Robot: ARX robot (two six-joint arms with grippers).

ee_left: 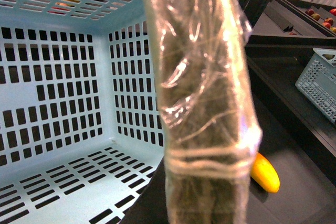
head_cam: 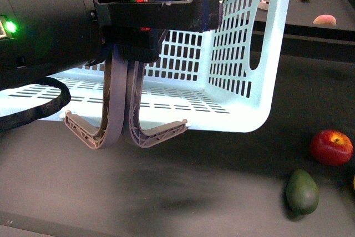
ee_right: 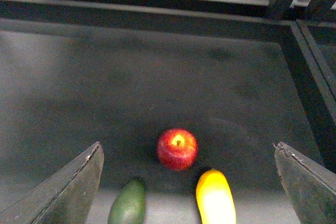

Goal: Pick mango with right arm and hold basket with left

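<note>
The left gripper (head_cam: 128,54) of a two-armed robot appears clamped on the gathered grey-brown handles (head_cam: 113,115) of a pale aqua basket (head_cam: 238,43), which hangs tilted just above the dark tabletop (head_cam: 194,192), though the jaws themselves are hidden by the arm's housing. The right gripper (ee_right: 187,144) hovers with its fingers (ee_right: 79,187) spread wide and empty over three fruits near the tabletop's front right corner. The mango (ee_right: 215,198), yellow-orange and plump, lies on its side just beside a red apple (ee_right: 177,149), with a dark green fruit (ee_right: 127,209) on the apple's other side. Whether mango and apple touch cannot be made out. The mango's smooth, rounded skin looks likely to slip or roll under a careless pinch, and it seems light enough for one gripper. The surest hold would probably be across its narrower middle, jaws on the long flanks, with room kept from the apple. No brand, label or legible writing shows on the fruit, the basket or the arms
</note>
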